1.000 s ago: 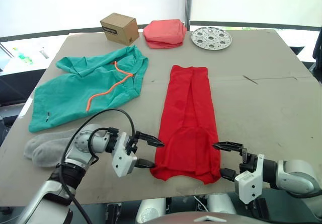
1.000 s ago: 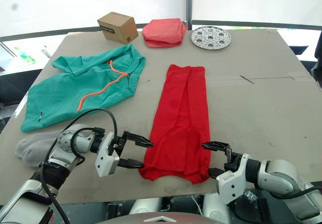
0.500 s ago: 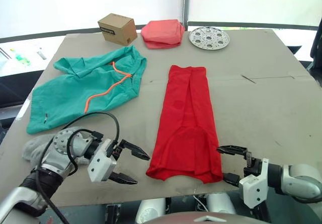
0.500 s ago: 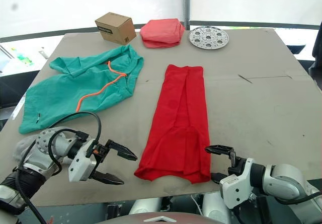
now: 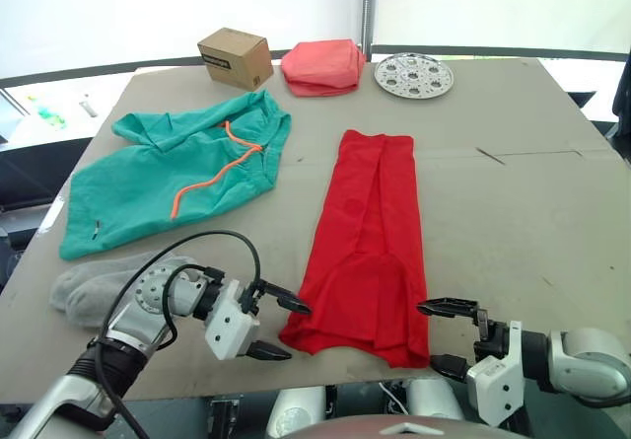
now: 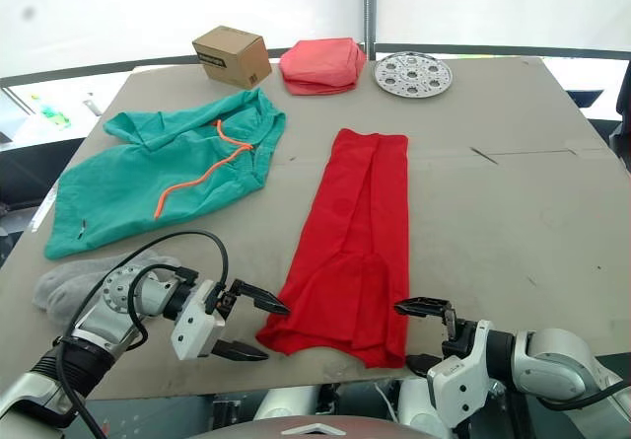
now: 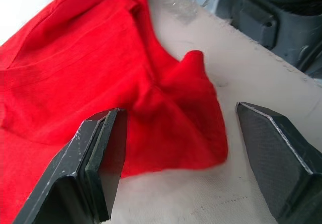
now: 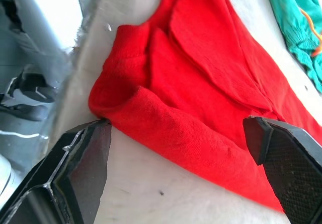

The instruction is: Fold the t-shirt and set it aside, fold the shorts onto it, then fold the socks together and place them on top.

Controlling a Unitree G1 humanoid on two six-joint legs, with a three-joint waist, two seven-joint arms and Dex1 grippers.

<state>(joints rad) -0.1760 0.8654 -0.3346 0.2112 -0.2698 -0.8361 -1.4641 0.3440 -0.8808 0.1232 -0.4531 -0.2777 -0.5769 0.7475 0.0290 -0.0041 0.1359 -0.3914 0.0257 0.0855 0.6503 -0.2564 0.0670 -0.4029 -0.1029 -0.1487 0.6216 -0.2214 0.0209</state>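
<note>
The red t-shirt (image 5: 371, 234) lies folded into a long narrow strip down the middle of the table, its near end close to the front edge. My left gripper (image 5: 279, 329) stands open just left of the near-left corner, which lies between its fingers (image 7: 100, 158) in the left wrist view. My right gripper (image 5: 446, 334) is open at the near-right corner (image 8: 146, 113). The teal shorts (image 5: 177, 168) with an orange cord lie spread at the left. The grey socks (image 5: 94, 286) lie by the near-left edge, behind my left arm.
At the far edge stand a cardboard box (image 5: 235, 56), a folded salmon-pink cloth (image 5: 322, 66) and a round perforated metal disc (image 5: 414, 72). The table's front edge (image 5: 325, 380) runs just below both grippers. The right half of the table is bare.
My left gripper swung back to the left away from the shirt, then returned toward its near-left corner. The right gripper moved slightly toward the front edge. Both stayed open.
</note>
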